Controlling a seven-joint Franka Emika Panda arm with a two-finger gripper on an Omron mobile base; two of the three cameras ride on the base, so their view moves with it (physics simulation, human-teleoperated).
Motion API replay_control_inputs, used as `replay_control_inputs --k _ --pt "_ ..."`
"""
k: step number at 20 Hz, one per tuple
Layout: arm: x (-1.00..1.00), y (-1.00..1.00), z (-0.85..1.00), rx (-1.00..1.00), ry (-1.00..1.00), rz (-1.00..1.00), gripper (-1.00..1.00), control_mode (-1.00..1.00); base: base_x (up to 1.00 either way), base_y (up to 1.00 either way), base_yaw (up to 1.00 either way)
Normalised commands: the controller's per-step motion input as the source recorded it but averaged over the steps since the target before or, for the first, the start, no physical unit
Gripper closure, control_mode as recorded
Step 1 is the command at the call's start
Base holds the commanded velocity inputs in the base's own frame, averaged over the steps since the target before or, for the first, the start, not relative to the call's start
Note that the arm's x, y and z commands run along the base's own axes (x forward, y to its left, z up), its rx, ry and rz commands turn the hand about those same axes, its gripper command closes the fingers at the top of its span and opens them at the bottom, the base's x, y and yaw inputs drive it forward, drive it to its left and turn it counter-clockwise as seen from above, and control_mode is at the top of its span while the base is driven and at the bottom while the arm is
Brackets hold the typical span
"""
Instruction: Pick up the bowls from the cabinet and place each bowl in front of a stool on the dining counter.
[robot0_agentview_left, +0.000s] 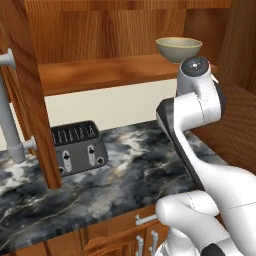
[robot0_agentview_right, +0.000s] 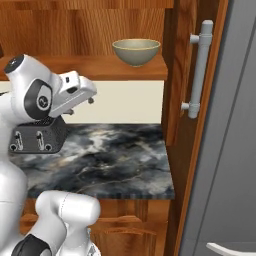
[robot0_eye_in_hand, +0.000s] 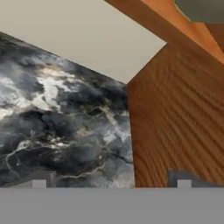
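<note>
- Plainly, the reach for a bowl (robot0_agentview_right: 136, 51) is the step in hand; nothing has been lifted yet.
- One bowl sits upright on the cabinet shelf (robot0_agentview_right: 100, 67), near its right end, at about 12 o'clock in the right base view and 1 o'clock in the left base view.
- In the hand view a grey-olive patch at 1 o'clock looks like the bowl's underside seen from below the shelf.
- The cabinet door (robot0_agentview_right: 182, 75) stands open just right of the bowl, its grey bar handle (robot0_agentview_right: 198, 70) facing out.
- The gripper (robot0_eye_in_hand: 111, 180) hangs below the shelf over the marbled wall counter (robot0_agentview_right: 120, 160), well apart from the bowl; its jaws stand fully wide and hold nothing.
- The fingertips (robot0_eye_in_hand: 38, 179) point down and forward at the counter and the wooden side panel (robot0_eye_in_hand: 175, 118), not at the bowl.
- A toaster (robot0_agentview_left: 77, 146) sits on the counter at 9 o'clock in the left base view, clear of the path.
- Next, the hand likely has to rise past the shelf edge, tilt level, and bring one finger over the bowl's rim.
- Risk, as a judgement: clipping the shelf front on the way up, or nudging the bowl backward.
</note>
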Motion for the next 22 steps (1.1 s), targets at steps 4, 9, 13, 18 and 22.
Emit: replay_control_inputs --k 4,9,13,18,22 --pt "0.17 0.03 0.78 -0.22 -0.16 0.14 -1.00 -1.00 0.00 0.00 0.00" --pt "0.00 0.00 0.83 -0.31 -0.10 0.06 -1.00 -1.00 0.00 0.00 0.00" --pt "0.41 0.13 0.26 -0.30 0.11 0.01 -1.00 -1.00 0.00 0.00 0.00" --pt "0.63 0.02 0.18 -0.32 -0.02 0.00 -1.00 -1.00 0.00 0.00 0.00" --pt "0.46 0.00 0.26 -0.26 0.04 -0.01 -1.00 -1.00 0.00 0.00 0.00"
